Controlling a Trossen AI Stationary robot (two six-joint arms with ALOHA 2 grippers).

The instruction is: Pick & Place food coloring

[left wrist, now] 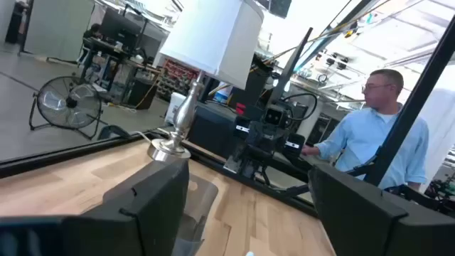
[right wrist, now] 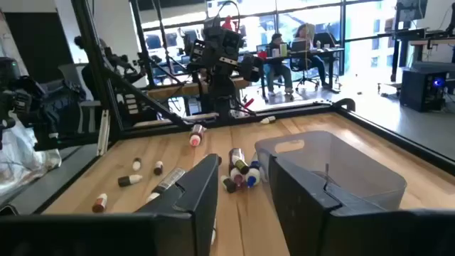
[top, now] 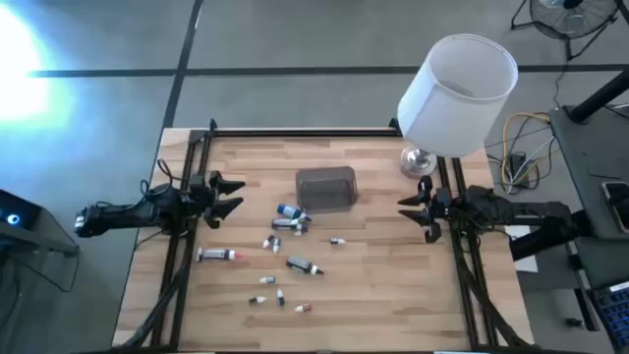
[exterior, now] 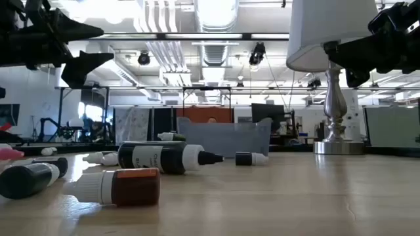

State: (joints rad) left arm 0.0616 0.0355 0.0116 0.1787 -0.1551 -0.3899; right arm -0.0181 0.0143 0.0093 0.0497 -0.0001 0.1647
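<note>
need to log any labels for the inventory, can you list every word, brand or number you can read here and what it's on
Nothing here can be read for certain.
Dark bottle with white label: dark print on the label, too blurred to read.
Brown-banded bottle: no legible text.
Other food coloring bottles: too small to read.
Grey tub: no marking visible.
Lamp: plain shade, no text.
Signs in the room behind: blurred, unreadable.
</note>
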